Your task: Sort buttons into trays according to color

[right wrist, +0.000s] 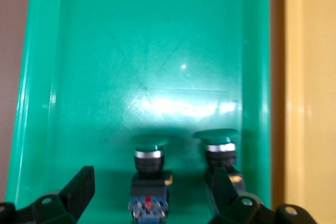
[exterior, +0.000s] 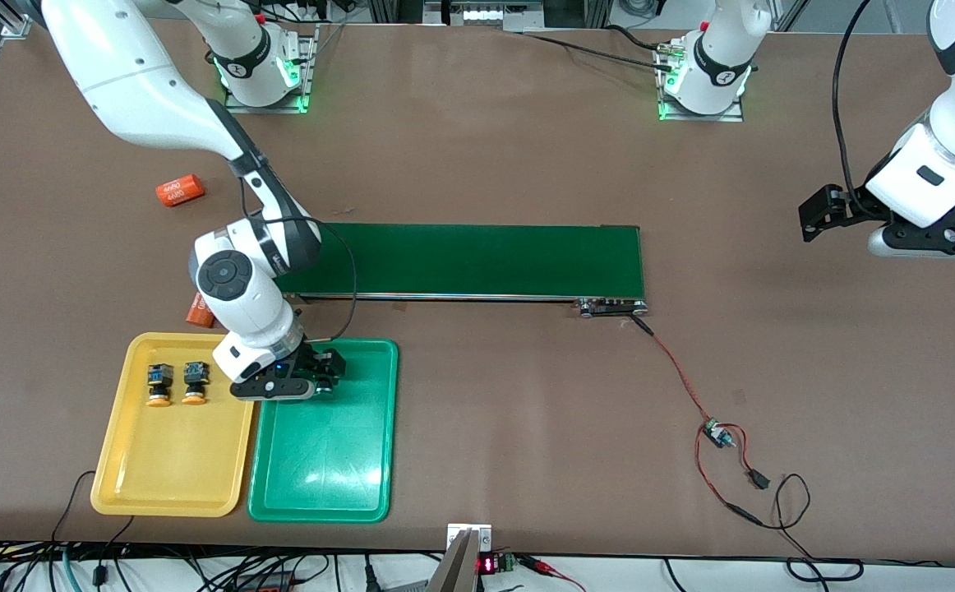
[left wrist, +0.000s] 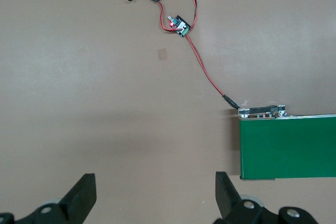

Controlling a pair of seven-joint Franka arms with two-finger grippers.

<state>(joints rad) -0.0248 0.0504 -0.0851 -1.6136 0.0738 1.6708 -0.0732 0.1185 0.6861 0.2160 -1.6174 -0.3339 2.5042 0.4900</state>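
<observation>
Four push-button switches are in view, two of each color. The two orange-capped buttons lie side by side in the yellow tray, in the part of it farther from the front camera, caps pointing toward that camera. The two green-capped buttons lie side by side in the green tray, likewise in its farther part; in the front view the right arm hides them. The two trays sit just beside each other at the right arm's end of the table, the yellow one closer to that end.

There are two orange "4680" cylinders: one lies well apart from the trays, farther from the front camera, and the second shows partly under the right arm, just beside the yellow tray's farther edge. One long dark-green conveyor belt runs across the middle of the table, with a red-and-black wire leading to one small circuit board.

The right arm bends down from its base with the right gripper low over the green tray's farther part. Its fingers stand wide apart, holding nothing, one green-capped button between them and the other beside one finger.

The left arm waits, with the left gripper raised over bare table near the conveyor's end, toward the left arm's end of the table. Its fingers are spread wide and empty.
</observation>
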